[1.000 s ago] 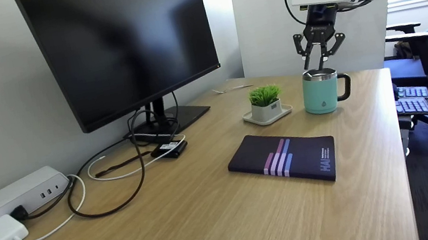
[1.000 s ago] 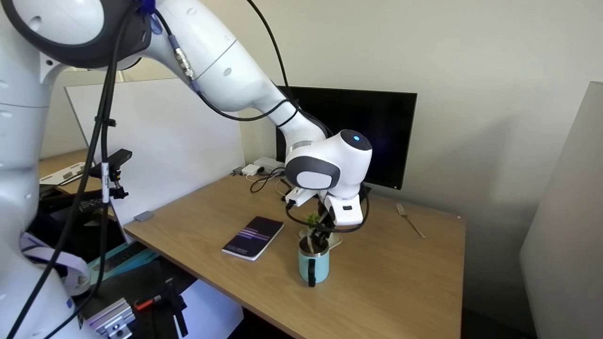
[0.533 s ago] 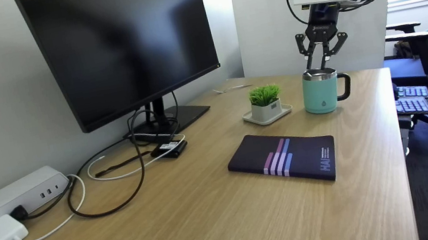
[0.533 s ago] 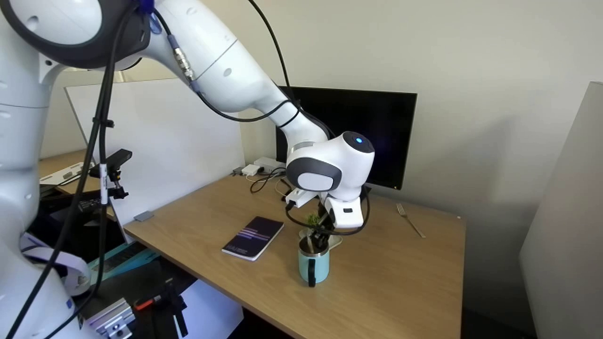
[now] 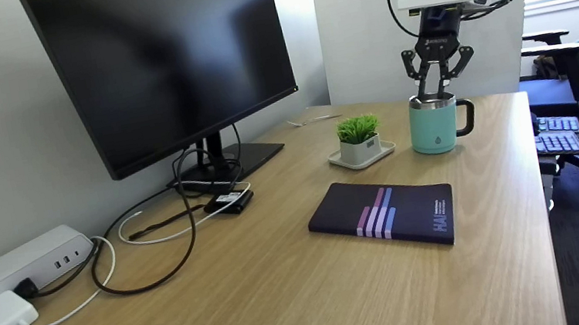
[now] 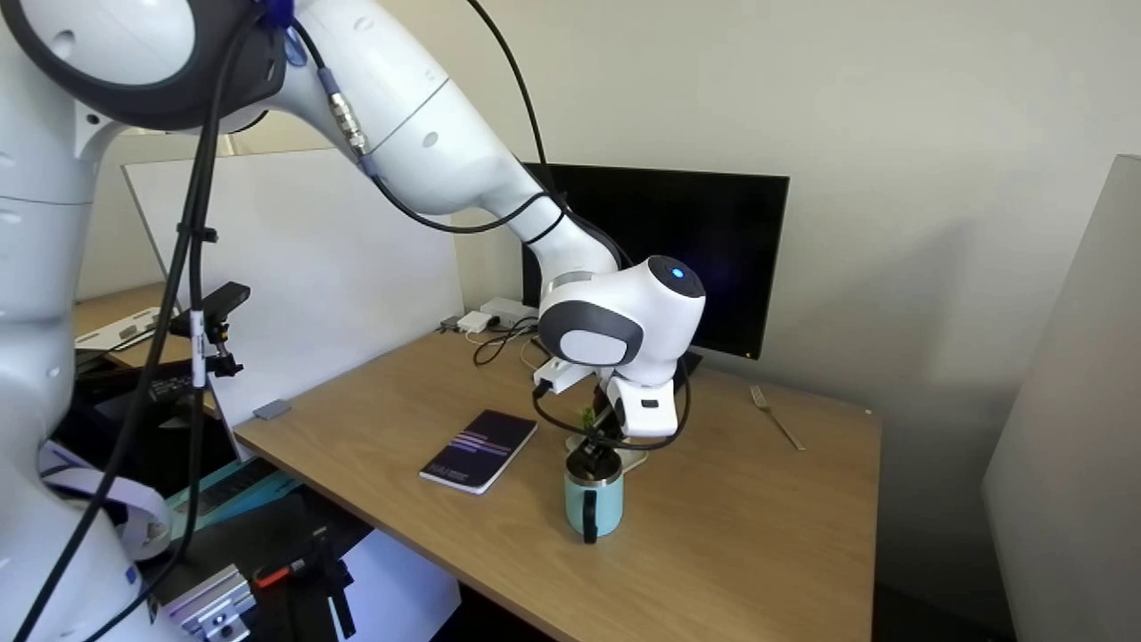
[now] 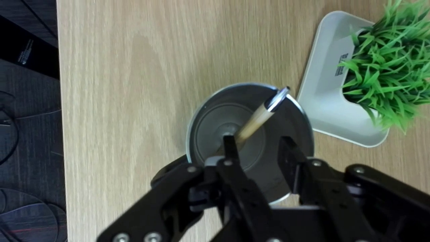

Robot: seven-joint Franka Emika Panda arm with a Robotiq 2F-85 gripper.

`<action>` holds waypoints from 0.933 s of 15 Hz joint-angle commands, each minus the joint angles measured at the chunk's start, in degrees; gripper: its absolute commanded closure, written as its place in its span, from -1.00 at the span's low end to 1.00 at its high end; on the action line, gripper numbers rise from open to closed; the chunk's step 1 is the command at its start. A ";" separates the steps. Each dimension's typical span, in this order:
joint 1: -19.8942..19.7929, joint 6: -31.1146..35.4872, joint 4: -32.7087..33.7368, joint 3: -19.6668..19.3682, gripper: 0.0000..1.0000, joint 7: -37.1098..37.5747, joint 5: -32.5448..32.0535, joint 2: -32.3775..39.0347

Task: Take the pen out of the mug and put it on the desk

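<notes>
The mint-green mug (image 5: pixel 432 128) stands upright on the desk (image 5: pixel 291 305). It also shows with its black handle in an exterior view (image 6: pixel 607 508) and from above in the wrist view (image 7: pixel 231 95). In the wrist view a pen with a silver end and a tan barrel (image 7: pixel 256 121) leans inside the mug, its silver end over the rim. My gripper (image 7: pixel 258 148) is open with its fingers pointing down over the mug's mouth. Its left finger overlaps the pen's lower part; I cannot tell whether they touch. In an exterior view the fingertips (image 5: pixel 432 95) are at rim height.
A green plant in a white pot (image 5: pixel 359 144) stands close beside the mug. A dark notebook (image 5: pixel 385 214) lies nearby. A fork (image 6: pixel 777 419) lies farther off. A monitor (image 5: pixel 176 57) and cables (image 5: pixel 188 228) are along the wall.
My gripper has shifted slightly sideways and lowered to the mug's mouth. The pen, visible earlier in an exterior view, is now hidden there behind the gripper. The mug has not moved.
</notes>
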 commanded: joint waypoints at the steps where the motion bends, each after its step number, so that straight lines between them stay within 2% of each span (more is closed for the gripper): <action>1: -0.48 -1.50 0.27 0.57 0.35 0.29 1.41 0.69; 10: -0.73 -2.00 1.54 2.10 0.38 -0.98 5.16 4.43; 11: -0.82 -2.07 1.73 2.20 0.44 -1.17 5.56 4.63; 12: -0.90 -2.10 1.94 2.25 0.86 -1.32 5.89 4.88; 13: -0.96 -2.14 2.12 2.23 0.85 -1.43 6.22 5.04; 14: -0.96 -2.15 2.20 2.16 0.93 -1.45 6.44 5.15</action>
